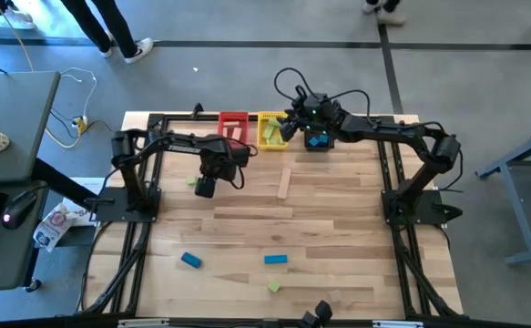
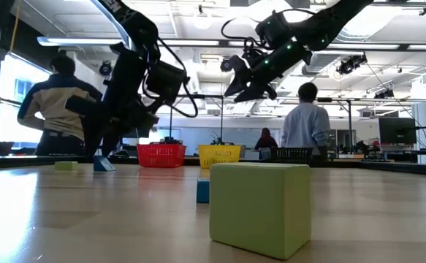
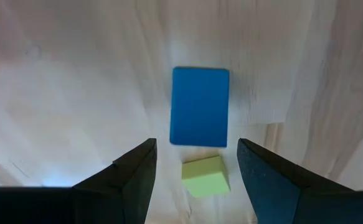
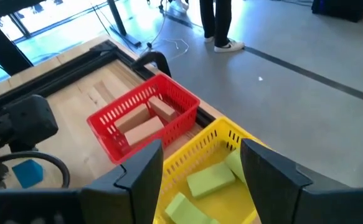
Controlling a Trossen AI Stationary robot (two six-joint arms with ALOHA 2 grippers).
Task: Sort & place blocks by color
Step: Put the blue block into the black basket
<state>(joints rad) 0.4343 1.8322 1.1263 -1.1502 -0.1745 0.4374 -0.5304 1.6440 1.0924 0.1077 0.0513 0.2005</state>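
Left gripper point(image 3: 197, 174) open, empty, hanging over blue block point(image 3: 199, 106) and small green block point(image 3: 205, 176) at table's left middle. Right gripper point(image 4: 201, 171) open, empty, above yellow bin point(image 4: 221, 140) at far edge, green blocks inside; red bin point(image 4: 172, 93) beside it holds wood blocks. Wood bar point(image 1: 284, 182) mid-table; blue and green blocks scattered near edge. Judgement: blocks light, rigid, smooth-faced; pinch blue block across short flat sides, squarely, or it may twist.

the left arm reaches in from its base and bends down, its left claw point(image 3: 197, 165) pointing straight at the worktop point(image 1: 338, 219), fingers spread apart and empty. the right arm stretches along the far edge, its right claw point(image 4: 200, 171) raised, fingers apart, empty.
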